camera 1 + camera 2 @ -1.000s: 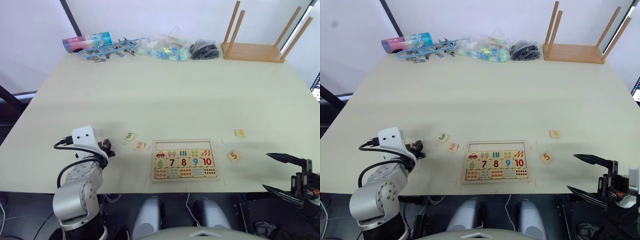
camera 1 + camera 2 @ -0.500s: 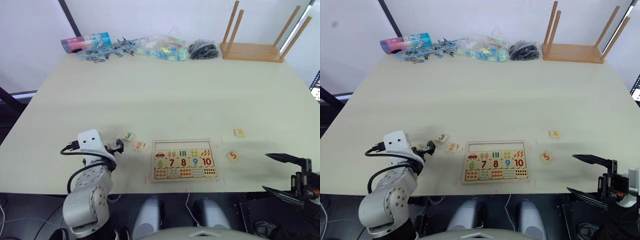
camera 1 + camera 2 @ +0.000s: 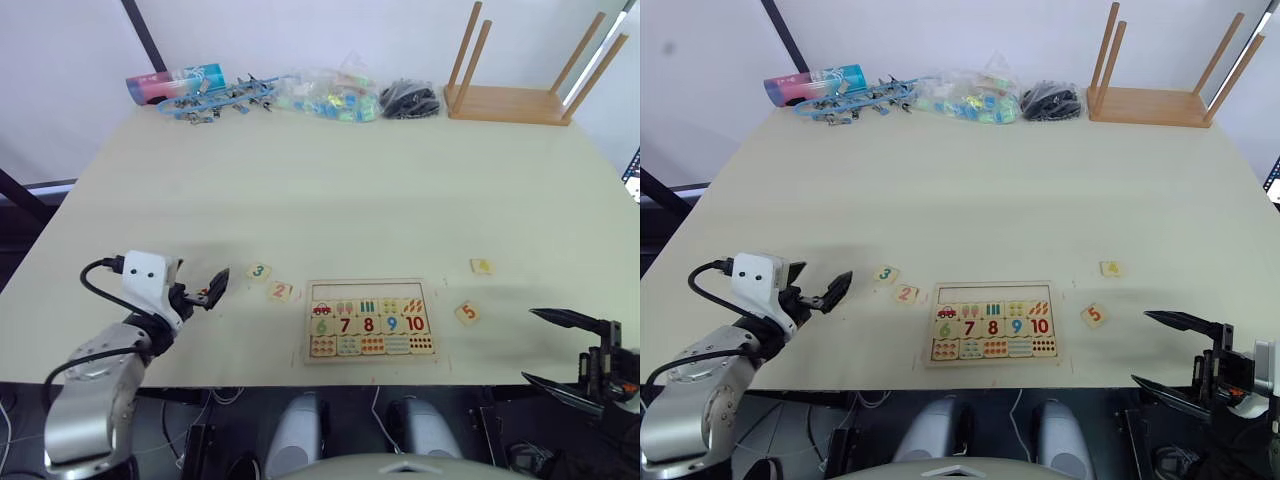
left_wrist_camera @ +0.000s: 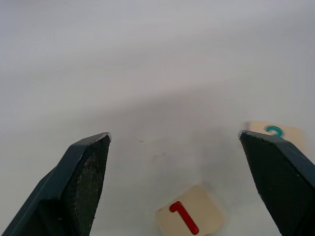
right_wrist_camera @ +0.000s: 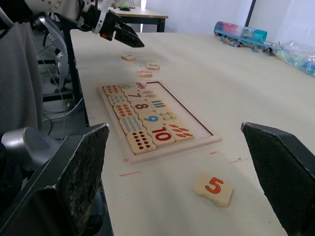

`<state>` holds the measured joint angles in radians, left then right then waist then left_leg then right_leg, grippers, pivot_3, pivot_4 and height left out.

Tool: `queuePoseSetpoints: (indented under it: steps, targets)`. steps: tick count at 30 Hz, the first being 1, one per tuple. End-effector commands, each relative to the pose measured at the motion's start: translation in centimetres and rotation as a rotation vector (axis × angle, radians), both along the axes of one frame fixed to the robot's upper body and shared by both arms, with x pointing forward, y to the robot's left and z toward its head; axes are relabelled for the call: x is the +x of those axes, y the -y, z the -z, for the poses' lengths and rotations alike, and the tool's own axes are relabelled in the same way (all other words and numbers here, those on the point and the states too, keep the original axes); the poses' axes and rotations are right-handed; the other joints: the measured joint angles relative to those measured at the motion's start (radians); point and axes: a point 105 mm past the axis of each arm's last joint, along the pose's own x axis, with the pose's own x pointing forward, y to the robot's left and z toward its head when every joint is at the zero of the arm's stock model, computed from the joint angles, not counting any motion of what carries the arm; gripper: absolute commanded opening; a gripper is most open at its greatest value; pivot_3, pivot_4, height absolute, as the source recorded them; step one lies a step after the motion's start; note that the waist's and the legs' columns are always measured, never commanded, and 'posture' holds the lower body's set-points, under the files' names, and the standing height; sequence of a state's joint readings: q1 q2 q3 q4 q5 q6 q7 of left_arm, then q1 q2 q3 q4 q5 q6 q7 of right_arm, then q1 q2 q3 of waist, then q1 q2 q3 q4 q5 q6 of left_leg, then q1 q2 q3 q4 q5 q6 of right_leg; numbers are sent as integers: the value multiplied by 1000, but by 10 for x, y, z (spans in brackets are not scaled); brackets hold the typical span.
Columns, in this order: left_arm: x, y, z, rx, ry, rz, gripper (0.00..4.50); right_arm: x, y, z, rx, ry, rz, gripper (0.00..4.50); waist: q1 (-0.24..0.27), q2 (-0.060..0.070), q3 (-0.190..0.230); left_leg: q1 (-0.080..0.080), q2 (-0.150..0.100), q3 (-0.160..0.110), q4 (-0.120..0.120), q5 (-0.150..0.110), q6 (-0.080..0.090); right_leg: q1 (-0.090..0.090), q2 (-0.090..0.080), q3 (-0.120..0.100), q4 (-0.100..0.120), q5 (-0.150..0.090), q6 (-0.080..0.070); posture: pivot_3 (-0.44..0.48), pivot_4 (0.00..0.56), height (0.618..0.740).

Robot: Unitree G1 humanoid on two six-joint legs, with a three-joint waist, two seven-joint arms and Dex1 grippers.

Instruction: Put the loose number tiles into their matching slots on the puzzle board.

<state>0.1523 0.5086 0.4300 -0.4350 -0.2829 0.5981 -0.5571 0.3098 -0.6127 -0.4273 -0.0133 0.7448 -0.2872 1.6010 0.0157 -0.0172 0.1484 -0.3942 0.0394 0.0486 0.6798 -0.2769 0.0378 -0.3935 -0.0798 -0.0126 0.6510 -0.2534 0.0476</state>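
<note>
Left gripper [image 4: 174,142] spread wide over tile 1 [image 4: 189,216]; tile 3 [image 4: 273,132] prob. half-hidden.

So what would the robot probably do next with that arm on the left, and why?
Probably lower the left gripper onto the 1 tile and close on it. Its fingers stand open with that tile lying flat on the table between them, untouched, and the top row of slots on the puzzle board looks empty.
</note>
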Motion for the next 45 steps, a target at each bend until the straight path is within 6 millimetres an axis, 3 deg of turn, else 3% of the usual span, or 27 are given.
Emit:
queuePoseSetpoints:
  steps: [1, 7, 13, 18, 26, 45]
  targets:
    - [-1, -4, -3, -9, 30, 221, 4453, -2, -2, -8, -7, 46, 2, 4500, -1, 0, 0, 0, 0, 0, 0, 0, 0, 0, 0, -1, 0, 0, 0, 0, 150, 737]
    - [-11, -14, 7, 4, -53, 596, 4453, 1, -5, -10, 8, 59, 5, 4500, 0, 0, 0, -1, 0, 0, -2, 0, 0, -1, -1, -2, -3, 0, 0, 0, 150, 737]
    - [-8, -32, 7, 24, -120, 831, 4453, 4, -5, -9, 13, 62, 2, 4500, -1, 0, 0, -2, 0, 0, -2, 0, 0, -2, -1, -5, -4, 1, 0, 0, 150, 737]
    - [2, -44, 12, 151, -152, 887, 4453, 6, -5, -9, 15, 64, 2, 4500, -2, 0, 0, -3, 0, 1, -2, 0, 1, -1, 4, -5, -5, 1, 0, 0, 150, 737]
    - [13, -46, 14, 279, -225, 955, 4453, 6, -3, -10, 10, 68, 7, 4500, -1, 0, 0, -3, 0, 1, -2, 0, 1, -1, 7, -4, -4, 3, 3, 0, 150, 737]
    - [10, -47, 19, 223, -305, 960, 4453, 3, 0, -10, 3, 61, 1, 4500, -2, 0, 0, -2, 1, 2, -2, 0, 1, -1, 8, -3, -3, 3, 4, 0, 150, 737]
